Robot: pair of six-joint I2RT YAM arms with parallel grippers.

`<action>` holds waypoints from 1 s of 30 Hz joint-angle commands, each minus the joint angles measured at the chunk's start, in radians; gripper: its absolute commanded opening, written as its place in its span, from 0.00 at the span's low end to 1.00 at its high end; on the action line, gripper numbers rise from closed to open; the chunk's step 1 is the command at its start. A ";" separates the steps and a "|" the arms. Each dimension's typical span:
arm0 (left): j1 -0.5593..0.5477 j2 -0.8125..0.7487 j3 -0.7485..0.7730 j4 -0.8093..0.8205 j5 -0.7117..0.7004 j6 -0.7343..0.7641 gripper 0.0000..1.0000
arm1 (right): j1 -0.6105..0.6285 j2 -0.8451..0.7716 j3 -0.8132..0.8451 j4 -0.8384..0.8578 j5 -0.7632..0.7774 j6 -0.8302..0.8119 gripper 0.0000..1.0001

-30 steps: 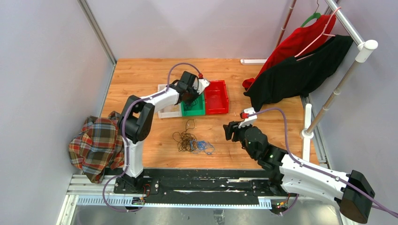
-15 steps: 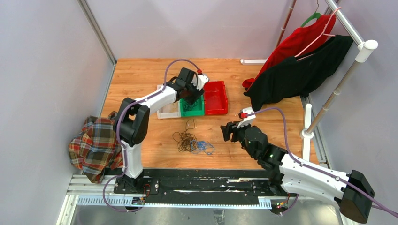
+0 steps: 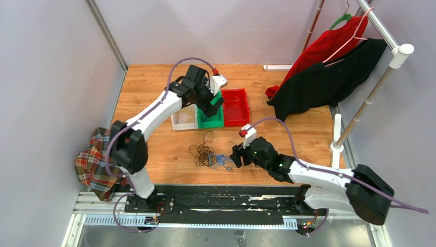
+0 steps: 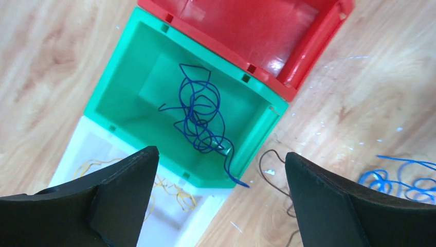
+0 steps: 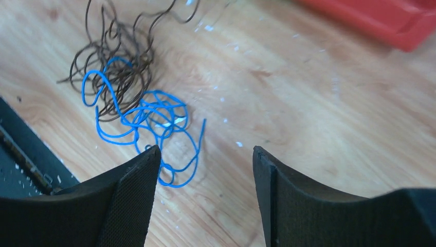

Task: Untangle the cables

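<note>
Top view: find left gripper [image 3: 212, 105] upper centre, above green bin [image 3: 213, 121] beside red bin [image 3: 237, 108]; right gripper [image 3: 235, 157] just right of cables [image 3: 207, 154] lying mid-frame on table [image 3: 154, 82].

Left wrist: see left gripper spread wide, empty, above blue cable [image 4: 198, 116] coiled inside green bin.

Right wrist: see right gripper spread, touching nothing; cables upper left, blue one reaching down beside left fingertip.

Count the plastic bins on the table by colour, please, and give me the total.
Red bin: 1
Green bin: 1
White bin: 1
Total: 3
</note>
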 commanded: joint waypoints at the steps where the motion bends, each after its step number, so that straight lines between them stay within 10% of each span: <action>1: -0.002 -0.148 -0.041 -0.086 0.057 0.004 0.98 | -0.018 0.148 0.090 0.040 -0.224 -0.061 0.65; 11: 0.016 -0.334 -0.138 -0.132 0.056 -0.001 0.98 | -0.007 0.357 0.211 0.075 -0.331 -0.110 0.59; 22: 0.017 -0.441 -0.258 -0.126 0.204 0.007 0.98 | -0.007 0.319 0.238 0.011 -0.312 -0.103 0.03; 30: 0.014 -0.456 -0.311 -0.132 0.442 0.002 0.98 | -0.007 0.163 0.270 -0.072 -0.338 -0.075 0.01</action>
